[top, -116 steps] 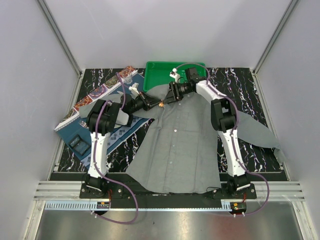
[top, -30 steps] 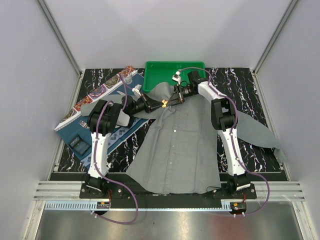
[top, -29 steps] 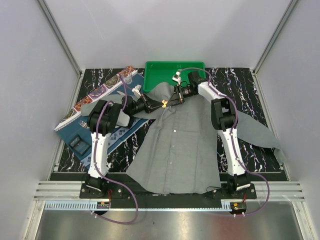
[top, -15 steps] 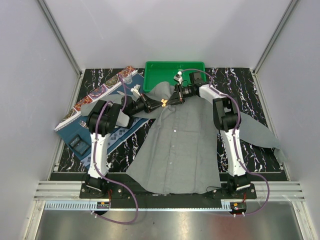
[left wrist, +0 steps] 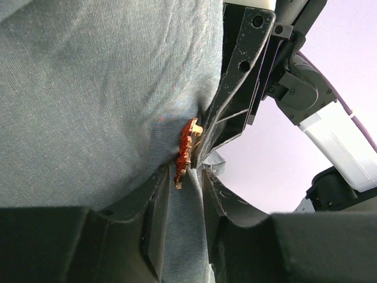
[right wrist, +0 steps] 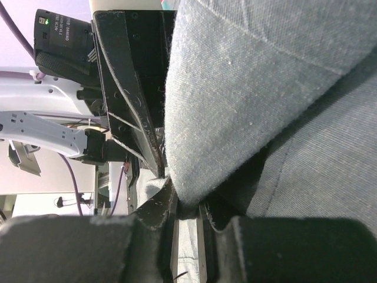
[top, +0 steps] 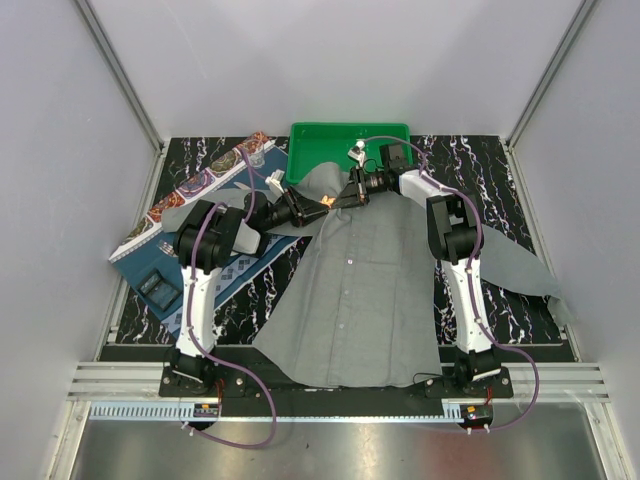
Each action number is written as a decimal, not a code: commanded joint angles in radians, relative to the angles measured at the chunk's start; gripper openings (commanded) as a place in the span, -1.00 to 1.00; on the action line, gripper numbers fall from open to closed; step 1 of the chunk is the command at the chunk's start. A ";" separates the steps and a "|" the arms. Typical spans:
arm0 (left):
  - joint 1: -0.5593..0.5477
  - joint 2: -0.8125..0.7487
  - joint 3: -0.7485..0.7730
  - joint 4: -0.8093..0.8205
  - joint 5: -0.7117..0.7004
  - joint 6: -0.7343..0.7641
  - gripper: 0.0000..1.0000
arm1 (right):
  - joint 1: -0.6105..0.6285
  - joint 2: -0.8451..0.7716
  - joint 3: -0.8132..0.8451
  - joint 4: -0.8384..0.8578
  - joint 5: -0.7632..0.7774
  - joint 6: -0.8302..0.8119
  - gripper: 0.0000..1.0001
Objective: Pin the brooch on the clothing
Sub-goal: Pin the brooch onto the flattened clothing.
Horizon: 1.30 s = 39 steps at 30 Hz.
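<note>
The grey clothing (top: 365, 280) lies spread on the table, with its collar edge lifted at the back. My right gripper (top: 343, 198) is shut on a fold of that cloth (right wrist: 265, 88), which sits pinched between its jaws (right wrist: 187, 206). The small red-orange brooch (left wrist: 187, 147) sits against the raised fold, right beside the right arm's black fingers (left wrist: 235, 100). In the top view the brooch (top: 328, 201) shows between the two grippers. My left gripper (left wrist: 185, 191) is open. Its jaws stand apart on either side of the brooch's lower tip.
A green tray (top: 320, 150) stands behind the collar. A dark blue patterned placemat (top: 240, 262) and a patterned board (top: 195, 185) lie at the left, with a small clear cup (top: 256, 155). The shirt's sleeve (top: 510, 265) stretches out to the right.
My left gripper's jaws have parted from the brooch, which stays at the fold. The right gripper has closed on the cloth and has shifted slightly toward the back.
</note>
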 commanded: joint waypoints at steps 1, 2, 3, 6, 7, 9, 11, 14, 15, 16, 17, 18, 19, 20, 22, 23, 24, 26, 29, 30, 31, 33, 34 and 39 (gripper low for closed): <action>-0.001 -0.031 0.018 0.450 0.001 -0.011 -0.38 | -0.007 -0.075 0.006 0.053 -0.059 0.019 -1.00; -0.001 -0.029 0.018 0.450 -0.004 -0.009 -0.41 | -0.007 -0.074 0.004 0.065 -0.068 0.032 -1.00; 0.001 -0.031 0.018 0.453 -0.004 -0.007 -0.43 | -0.007 -0.074 0.001 0.070 -0.073 0.036 -1.00; 0.006 -0.031 0.017 0.453 -0.010 -0.007 -0.48 | -0.007 -0.074 -0.004 0.082 -0.090 0.052 -1.00; 0.009 -0.031 0.017 0.453 -0.010 -0.004 -0.47 | -0.007 -0.074 -0.004 0.084 -0.096 0.055 -1.00; 0.010 -0.036 0.018 0.453 -0.010 -0.006 -0.42 | -0.009 -0.077 -0.007 0.090 -0.105 0.064 -1.00; 0.010 -0.040 0.026 0.452 0.001 -0.004 -0.39 | -0.007 -0.074 -0.008 0.099 -0.120 0.079 -1.00; 0.013 -0.052 0.027 0.453 -0.005 -0.009 -0.32 | -0.007 -0.072 -0.013 0.125 -0.131 0.101 -1.00; 0.013 -0.055 0.026 0.455 -0.007 -0.007 -0.29 | -0.007 -0.077 -0.019 0.137 -0.136 0.110 -1.00; 0.013 -0.060 0.027 0.453 -0.005 -0.007 -0.23 | -0.009 -0.077 -0.024 0.168 -0.140 0.133 -1.00; 0.015 -0.065 0.030 0.453 -0.004 -0.001 -0.21 | -0.007 -0.078 -0.034 0.186 -0.152 0.145 -1.00; 0.016 -0.068 0.032 0.453 -0.002 -0.003 -0.18 | -0.007 -0.080 -0.039 0.203 -0.159 0.157 -1.00; 0.016 -0.069 0.036 0.453 -0.002 -0.003 -0.13 | -0.009 -0.081 -0.045 0.234 -0.160 0.180 -1.00; 0.018 -0.071 0.038 0.453 0.002 0.000 -0.11 | -0.007 -0.083 -0.056 0.248 -0.163 0.190 -1.00; 0.019 -0.074 0.044 0.453 0.005 0.005 -0.10 | -0.007 -0.083 -0.063 0.284 -0.169 0.217 -1.00; 0.019 -0.074 0.047 0.453 0.009 0.005 -0.10 | -0.009 -0.087 -0.074 0.292 -0.171 0.225 -1.00; 0.021 -0.071 0.047 0.453 0.007 0.005 -0.10 | -0.007 -0.090 -0.080 0.330 -0.174 0.237 -1.00; 0.022 -0.068 0.049 0.453 0.005 0.006 -0.16 | -0.007 -0.090 -0.099 0.395 -0.183 0.291 -1.00; 0.022 -0.063 0.055 0.453 0.001 0.009 -0.25 | -0.009 -0.090 -0.128 0.508 -0.194 0.383 -1.00; 0.021 -0.060 0.058 0.453 0.004 0.009 -0.28 | -0.007 -0.090 -0.132 0.530 -0.197 0.401 -1.00; 0.021 -0.057 0.063 0.453 0.008 0.009 -0.30 | -0.007 -0.092 -0.143 0.582 -0.196 0.441 -1.00; 0.021 -0.056 0.061 0.453 0.009 0.014 -0.33 | -0.007 -0.089 -0.149 0.634 -0.197 0.487 -1.00; 0.021 -0.056 0.060 0.453 0.007 0.019 -0.33 | -0.007 -0.087 -0.148 0.644 -0.199 0.500 -1.00; 0.019 -0.054 0.058 0.453 0.001 0.020 -0.42 | -0.009 -0.090 -0.160 0.660 -0.197 0.507 -1.00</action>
